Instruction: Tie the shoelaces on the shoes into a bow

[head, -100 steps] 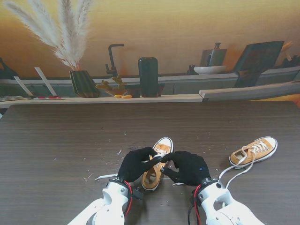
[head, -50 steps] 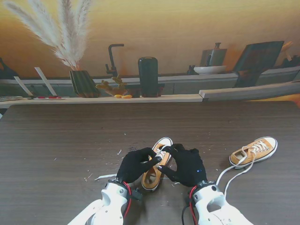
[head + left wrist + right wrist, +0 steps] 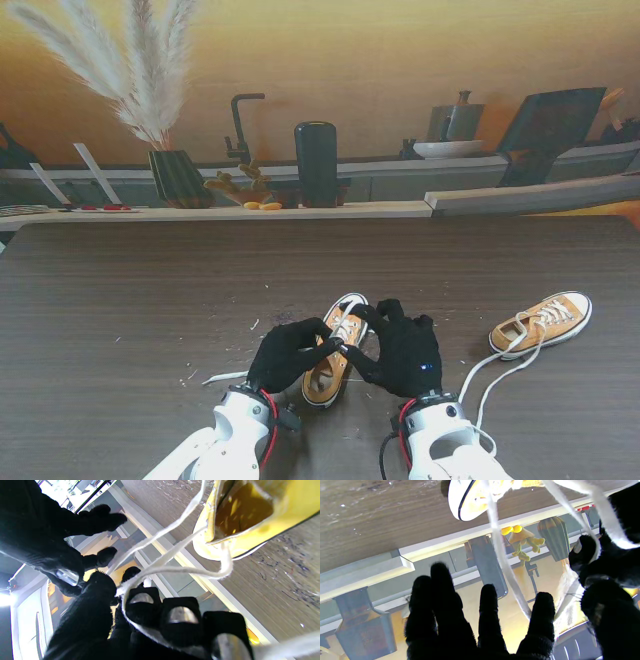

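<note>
A tan sneaker [image 3: 333,362] with a white toe lies between my two black-gloved hands. My left hand [image 3: 290,352] is shut on its white shoelace [image 3: 172,568], which loops over the curled fingers [image 3: 180,616] and is pinched under the thumb. My right hand [image 3: 405,348] is held about level beside the shoe with its fingers [image 3: 487,615] straight and apart. A strand of lace [image 3: 501,552] runs from the shoe [image 3: 470,500] down between two of those fingers. A second tan sneaker [image 3: 545,320] lies to the right, its laces [image 3: 495,375] loose on the table.
The dark wooden table [image 3: 150,300] carries small white scraps [image 3: 225,377] by my left hand. Along its far edge stand a ribbed vase with pampas grass [image 3: 178,178], a black cylinder [image 3: 316,163] and a small figure [image 3: 240,187].
My right hand has shifted left toward the shoe and unfolded from a pinch, its fingers now pointing forward. The left hand has barely moved and keeps its hold on the lace.
</note>
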You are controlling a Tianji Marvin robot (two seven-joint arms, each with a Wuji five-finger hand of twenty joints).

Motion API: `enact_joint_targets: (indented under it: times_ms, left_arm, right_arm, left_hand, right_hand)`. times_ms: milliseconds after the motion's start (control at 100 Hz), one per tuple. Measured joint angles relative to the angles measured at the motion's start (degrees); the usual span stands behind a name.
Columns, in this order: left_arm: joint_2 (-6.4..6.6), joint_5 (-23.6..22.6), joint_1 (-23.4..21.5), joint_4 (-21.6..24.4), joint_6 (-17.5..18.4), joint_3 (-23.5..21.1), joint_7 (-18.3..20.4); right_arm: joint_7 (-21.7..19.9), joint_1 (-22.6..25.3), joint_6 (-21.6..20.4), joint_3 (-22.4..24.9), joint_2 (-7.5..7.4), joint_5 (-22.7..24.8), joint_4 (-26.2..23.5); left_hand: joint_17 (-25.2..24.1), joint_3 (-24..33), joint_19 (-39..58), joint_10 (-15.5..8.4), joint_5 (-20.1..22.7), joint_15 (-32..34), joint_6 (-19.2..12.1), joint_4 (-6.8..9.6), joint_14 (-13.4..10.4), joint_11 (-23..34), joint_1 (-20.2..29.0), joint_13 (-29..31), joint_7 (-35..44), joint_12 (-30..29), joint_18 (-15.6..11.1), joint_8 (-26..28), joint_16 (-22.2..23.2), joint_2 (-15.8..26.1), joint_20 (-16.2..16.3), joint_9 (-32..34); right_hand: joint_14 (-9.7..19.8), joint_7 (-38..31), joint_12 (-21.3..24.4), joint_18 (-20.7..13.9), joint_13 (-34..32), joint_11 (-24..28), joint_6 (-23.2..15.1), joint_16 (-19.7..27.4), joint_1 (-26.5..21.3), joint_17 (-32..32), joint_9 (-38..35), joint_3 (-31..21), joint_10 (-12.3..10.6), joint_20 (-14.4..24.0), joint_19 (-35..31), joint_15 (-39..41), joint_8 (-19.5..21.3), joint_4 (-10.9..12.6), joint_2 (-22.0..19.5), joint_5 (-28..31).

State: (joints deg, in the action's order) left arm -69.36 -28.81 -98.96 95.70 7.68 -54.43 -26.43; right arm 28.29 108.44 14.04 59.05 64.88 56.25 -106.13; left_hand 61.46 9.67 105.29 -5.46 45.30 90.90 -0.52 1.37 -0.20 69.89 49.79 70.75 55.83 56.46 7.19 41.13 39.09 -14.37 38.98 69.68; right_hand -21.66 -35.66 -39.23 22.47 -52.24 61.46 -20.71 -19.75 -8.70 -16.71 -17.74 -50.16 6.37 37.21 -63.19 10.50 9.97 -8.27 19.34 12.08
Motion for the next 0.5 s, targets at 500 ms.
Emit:
enact_joint_targets:
  times_ms: [500]
  left_arm:
    - [0.26, 0.07, -0.88, 0.31, 0.66, -0.37, 0.48]
  right_arm:
    - [-0.89, -1.5, -17.7, 0.5, 3.14, -22.8, 3.22]
  left_hand:
    - [0.0, 0.0, 0.01, 0.03, 0.48, 0.0, 0.0, 0.0, 0.03, 0.0, 0.0, 0.01, -0.91, -0.02, 0.01, -0.88, 0.0, 0.01, 0.0, 0.21]
  right_hand:
    - [0.11, -0.06, 10.18, 2.26, -5.61, -15.84, 16.6, 7.85, -0.13, -3.24, -18.37, -0.27, -0.53, 0.88, -4.72, 2.34, -0.01, 0.0, 1.62, 0.88]
